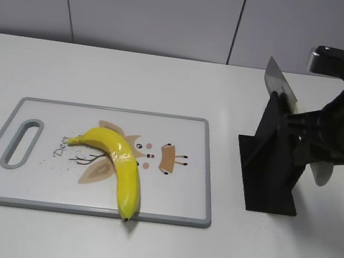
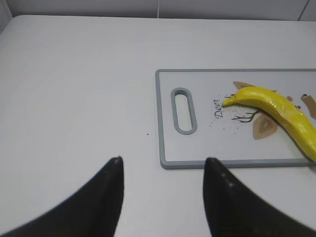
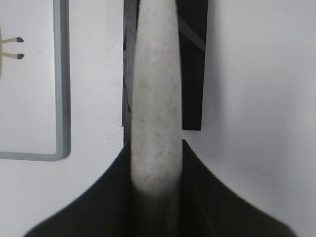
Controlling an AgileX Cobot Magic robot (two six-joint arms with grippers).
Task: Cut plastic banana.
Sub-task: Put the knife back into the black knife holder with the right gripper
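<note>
The plastic banana [image 1: 116, 160], glossy yellow and bent at its middle, lies on the white cutting board [image 1: 179, 168]. It also shows in the left wrist view [image 2: 281, 111]. A knife [image 1: 280, 80] with a pale speckled handle [image 3: 155, 89] rests in a black stand [image 1: 271, 175] to the right of the board. My right gripper [image 3: 155, 145] is shut on the knife handle, and it shows at the right edge of the exterior view [image 1: 307, 125]. My left gripper [image 2: 163, 160] is open and empty above bare table, left of the board's handle end [image 2: 181, 111]. It is out of the exterior view.
The board has a grey rim and a slot handle [image 1: 21, 143] at its left end, with a deer print under the banana. The board's corner shows in the right wrist view [image 3: 61, 148]. The black stand's base [image 3: 195, 74] sits close to the board's right edge.
</note>
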